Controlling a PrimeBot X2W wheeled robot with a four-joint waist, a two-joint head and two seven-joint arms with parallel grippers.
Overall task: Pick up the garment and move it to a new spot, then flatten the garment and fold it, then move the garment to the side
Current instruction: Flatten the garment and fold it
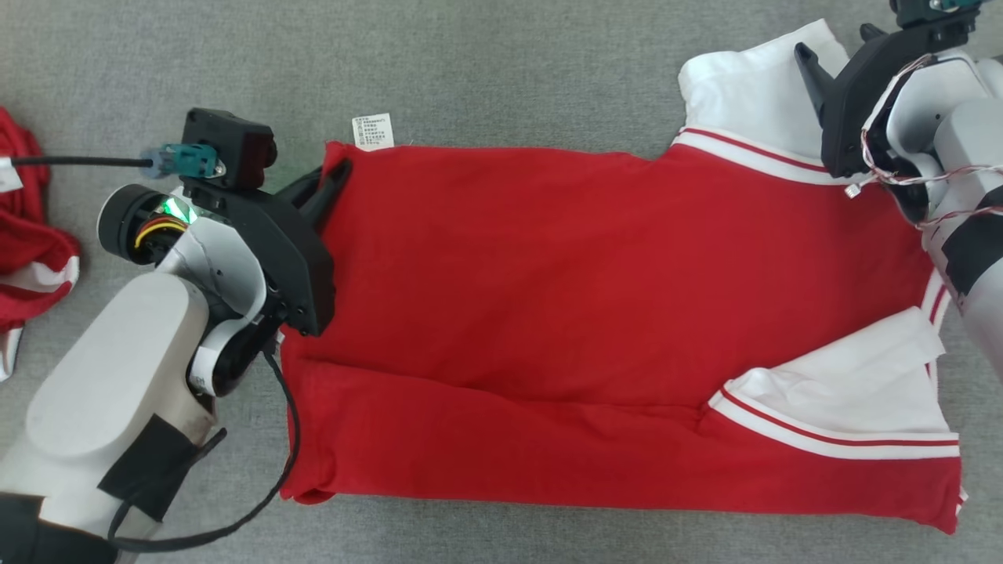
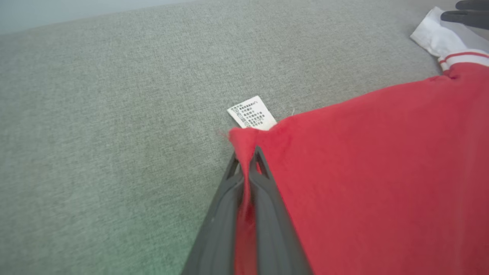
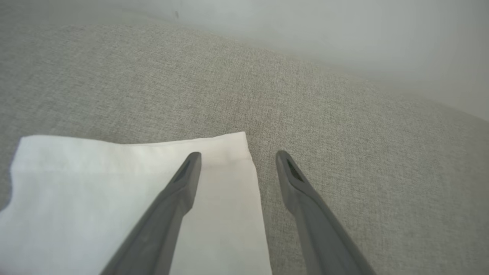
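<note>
- Your red shirt lies spread across the middle of the desk. Its hem is toward 9 o'clock and its white sleeves toward 3 o'clock.
- It looks picked up, moved and mostly flattened. The long edge at 6 o'clock seems turned in over the body, with the near sleeve folded on top at 4 o'clock.
- By my reading, you are on the fold of the far edge. After that come the crosswise folds and the move to the side.
- The cloth is smooth, with one soft ridge running along the turned-in strip. The far sleeve pokes out flat at 1 o'clock, with a red stripe where it joins the body.
- A white care label sticks out past the hem corner at 11 o'clock.
- Your left fingers are clamped tight on that far hem corner, with a pinch of red cloth squeezed between them.
- Your right fingers stand wide and hold nothing. One hangs over the end of the far sleeve and the other over bare desk just beside it.
- A second red garment lies bunched at the 9 o'clock edge, well apart from the shirt.
</note>
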